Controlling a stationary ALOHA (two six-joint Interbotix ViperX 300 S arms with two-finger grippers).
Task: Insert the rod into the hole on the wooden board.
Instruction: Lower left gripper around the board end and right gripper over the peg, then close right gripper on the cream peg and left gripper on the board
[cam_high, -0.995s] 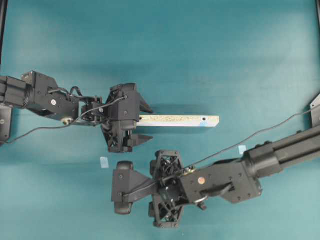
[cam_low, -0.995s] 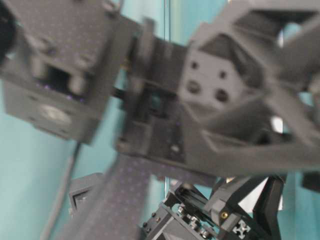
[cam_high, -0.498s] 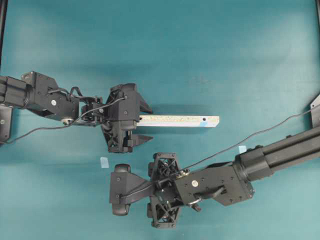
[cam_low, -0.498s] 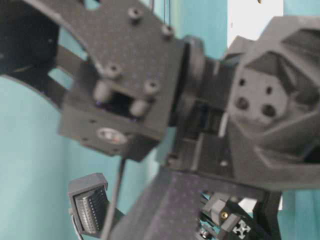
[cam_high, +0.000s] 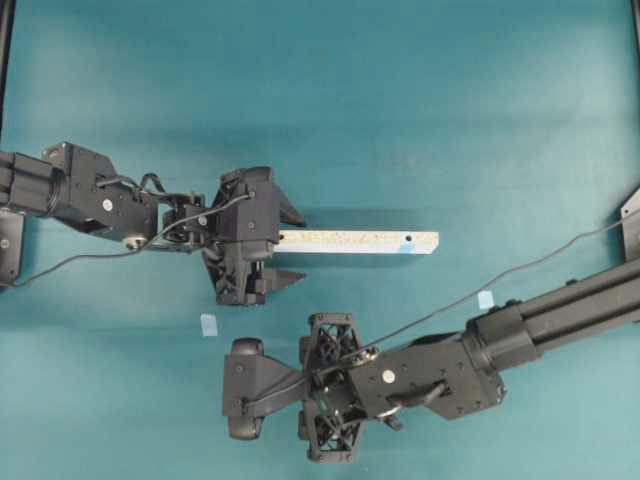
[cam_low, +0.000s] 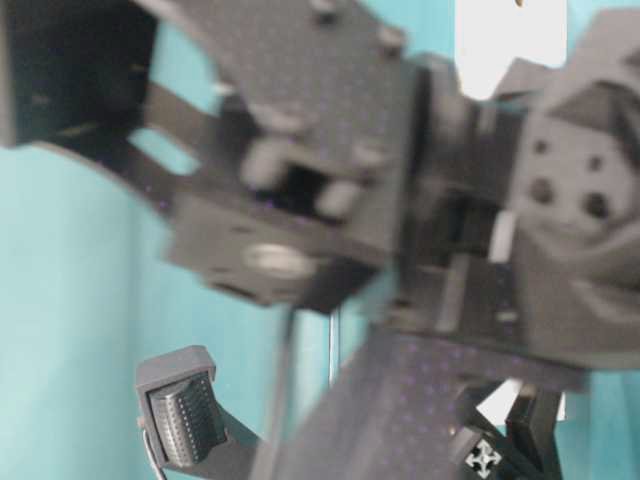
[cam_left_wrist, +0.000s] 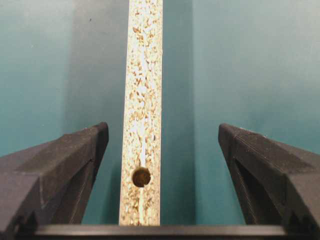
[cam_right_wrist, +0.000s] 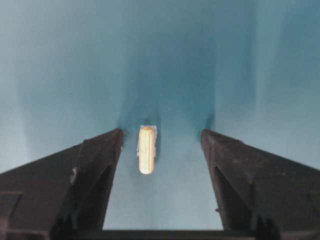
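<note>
The wooden board (cam_high: 357, 241) lies flat on the teal table, and its hole (cam_high: 408, 240) with the blue mark sits near its right end. My left gripper (cam_high: 297, 246) is open around the board's left end; in the left wrist view the board (cam_left_wrist: 144, 90) runs between the fingers (cam_left_wrist: 87, 150) with a gap on each side. A plain dark hole (cam_left_wrist: 141, 177) shows there. The rod (cam_right_wrist: 146, 149) lies on the table between the open jaws of my right gripper (cam_right_wrist: 161, 136), closer to the left finger and touching neither. From overhead, the right gripper (cam_high: 330, 388) hides the rod.
Two small pale-blue tape squares lie on the table, one (cam_high: 208, 324) below the left gripper and one (cam_high: 485, 298) beside the right arm. The table-level view is filled with blurred arm parts and one ribbed camera housing (cam_low: 185, 420).
The right arm has shifted towards the lower edge of the overhead view and slightly left. The left arm and the board have not moved.
</note>
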